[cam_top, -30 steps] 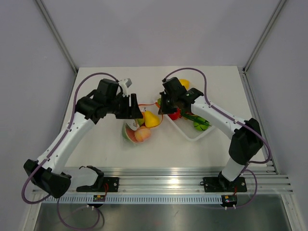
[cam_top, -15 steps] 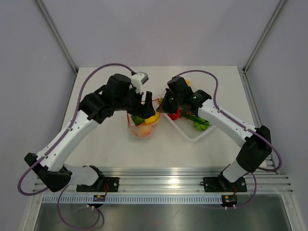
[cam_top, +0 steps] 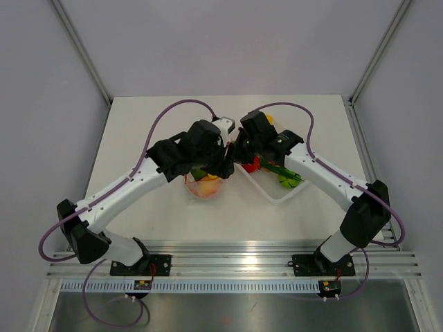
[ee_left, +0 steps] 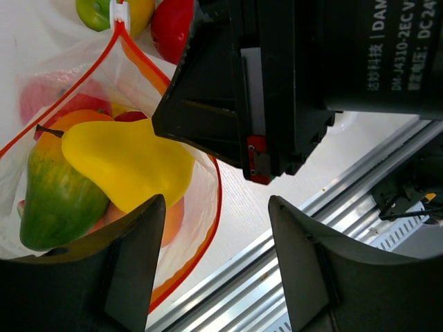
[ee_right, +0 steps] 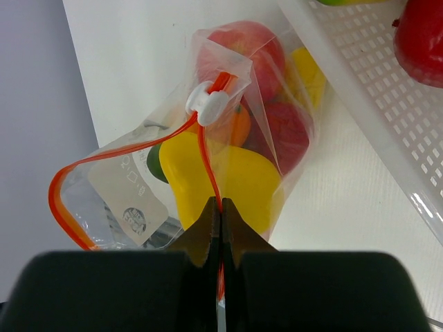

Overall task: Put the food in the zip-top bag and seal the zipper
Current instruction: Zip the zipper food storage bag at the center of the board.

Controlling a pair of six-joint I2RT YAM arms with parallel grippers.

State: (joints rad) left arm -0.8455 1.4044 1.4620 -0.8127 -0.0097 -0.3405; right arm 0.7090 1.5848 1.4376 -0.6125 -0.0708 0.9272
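Note:
The clear zip-top bag (cam_top: pixel 203 187) stands at the table's middle with several toy foods inside: a yellow pear (ee_left: pixel 128 162), a green-orange mango (ee_left: pixel 55 194) and a red apple (ee_right: pixel 239 48). Its mouth gapes open. My right gripper (ee_right: pixel 220 207) is shut on the orange-red zipper (ee_right: pixel 205 149), just below the white slider (ee_right: pixel 208 104). In the top view the right gripper (cam_top: pixel 236 155) is at the bag's right edge. My left gripper (ee_left: pixel 218 277) is open and empty, over the bag's mouth rim, close beside the right gripper; it also shows in the top view (cam_top: pixel 223 166).
A white perforated tray (cam_top: pixel 277 194) lies right of the bag, with a red fruit (cam_top: pixel 251 164), green pieces (cam_top: pixel 286 180) and a yellow piece (cam_top: pixel 265 120). In the right wrist view the tray (ee_right: pixel 360 90) is close to the bag. The aluminium rail (cam_top: pixel 235 252) runs along the near edge.
My left arm has swung right, from the bag's left side to over it beside the right gripper. The bag now hangs more upright. The right gripper keeps its hold.

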